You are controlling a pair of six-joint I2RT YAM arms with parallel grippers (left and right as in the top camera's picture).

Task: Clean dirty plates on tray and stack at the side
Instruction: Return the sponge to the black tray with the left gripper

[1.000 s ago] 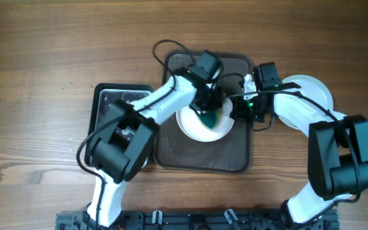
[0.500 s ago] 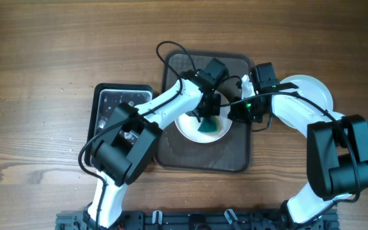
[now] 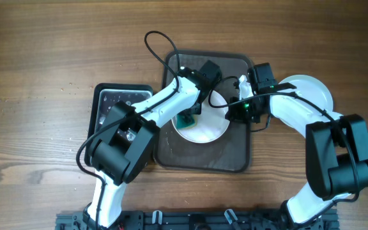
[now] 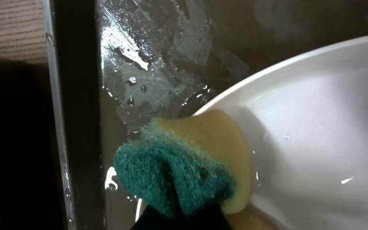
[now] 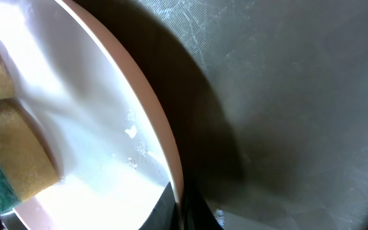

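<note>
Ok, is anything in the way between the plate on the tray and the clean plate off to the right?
Nothing loose. Only the tray's raised rim and the right arm lie between the plate and the side plate; the right pincer grips the plate's edge.

White arms [image 3: 165, 102] with black joints, trailing looping black cables [image 3: 147, 40].

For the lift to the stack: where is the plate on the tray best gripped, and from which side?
Probably the plate by its raised rim at the right, from the right: it stands above the tray, and the sponge covers the left edge.
</note>
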